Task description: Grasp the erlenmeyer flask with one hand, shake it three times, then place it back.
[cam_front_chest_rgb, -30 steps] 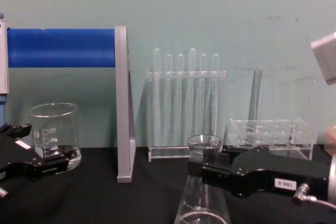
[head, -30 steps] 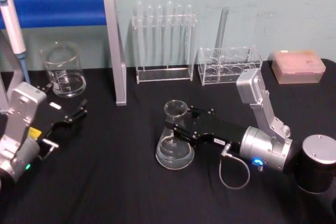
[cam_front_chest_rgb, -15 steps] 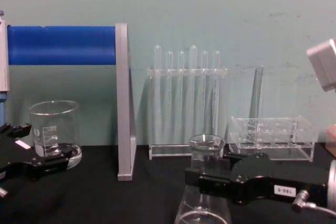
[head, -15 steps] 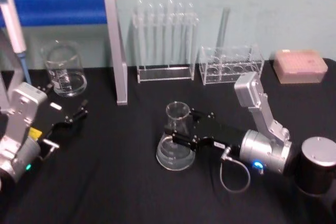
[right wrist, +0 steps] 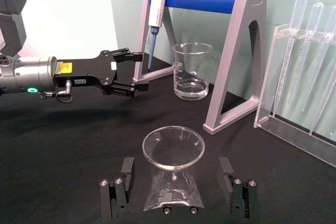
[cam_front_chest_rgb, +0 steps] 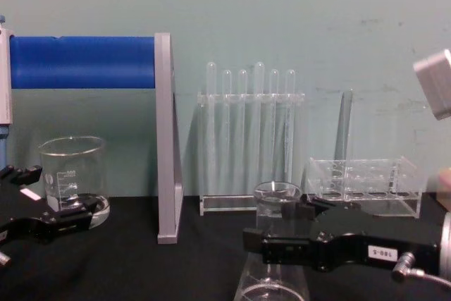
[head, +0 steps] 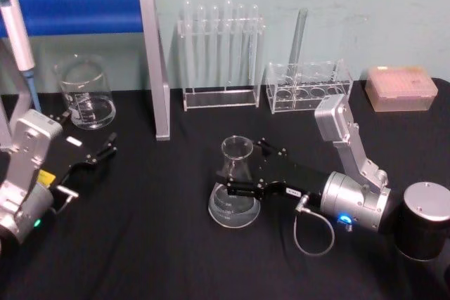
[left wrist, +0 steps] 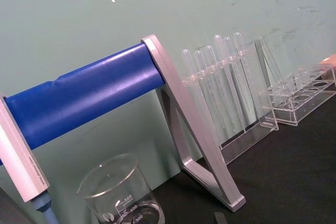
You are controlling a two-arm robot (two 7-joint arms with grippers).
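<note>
Right pincer [head: 235, 172]: black, label-tagged, released, fingers set either side of neck after letting go.
Flask: clear glass conical erlenmeyer flask [head: 235, 186] left standing on black surface [head: 155, 244].
Left pincer [head: 105, 149]: released, parked by clear glass beaker [head: 86, 93].

In the chest view the flask [cam_front_chest_rgb: 273, 244] is cut off at the bottom edge, so its base and where it meets the table cannot be seen. The right gripper [cam_front_chest_rgb: 282, 227] crosses the neck there, hiding part of the glass. From the right wrist, the gripper's own body covers the lower part of the flask. The flask's white marks are too small to read. In the head view the left arm's [head: 24, 173] lower part runs off the edge.
</note>
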